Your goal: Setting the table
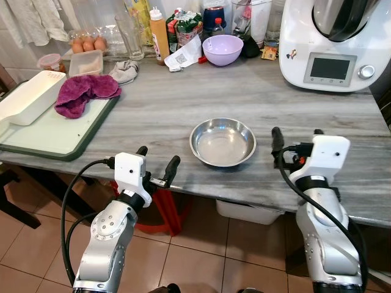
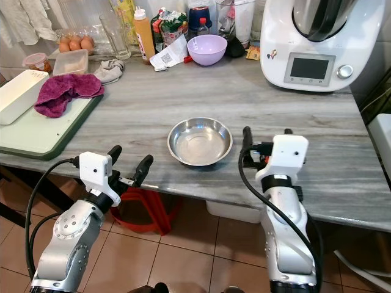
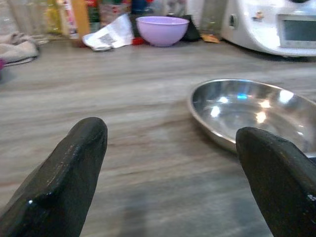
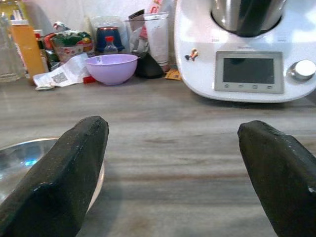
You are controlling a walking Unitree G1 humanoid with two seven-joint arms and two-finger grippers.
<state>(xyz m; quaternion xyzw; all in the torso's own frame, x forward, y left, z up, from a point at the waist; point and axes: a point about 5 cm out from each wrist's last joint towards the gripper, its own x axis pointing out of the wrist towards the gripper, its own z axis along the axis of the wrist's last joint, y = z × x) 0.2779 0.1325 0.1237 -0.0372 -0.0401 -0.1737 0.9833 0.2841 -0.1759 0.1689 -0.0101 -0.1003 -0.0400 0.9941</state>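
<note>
**A:** Right, here we are at the grey counter (image 1: 317, 183). The steel bowl (image 1: 222, 142) sits near the front edge, dead ahead at twelve o'clock from the robot, empty and upright.

**B:** And both arms are up. The left claw (image 1: 157, 164) hovers at about eight o'clock from the bowl, at the counter's lip, its two black fingers spread wide with nothing between them.

**A:** Same on the other side. The right claw (image 1: 295, 138) is just beside the bowl at three o'clock, released, gripping nothing. In its wrist view the bowl's rim peeks in past one finger (image 4: 59, 173).

**B:** So the bowl is flanked, one claw either side. To me that reads as lining up for a pick: still high, well above the rim.

**A:** Agreed, though neither is touching it yet. What else is about?

**B:** At the back, a lilac bowl (image 1: 222, 49) at twelve o'clock from the steel one, beside a crumpled paper (image 1: 183, 56) and a row of bottles. The white kitchen machine (image 1: 333, 46) stands at one o'clock. Off at ten o'clock, a green tray (image 1: 55, 143) carries a purple cloth (image 1: 84, 93) and a white container (image 1: 29, 97).

**A:** Thin rim, shiny metal. I'd guess it could slide under a pinch.
</note>
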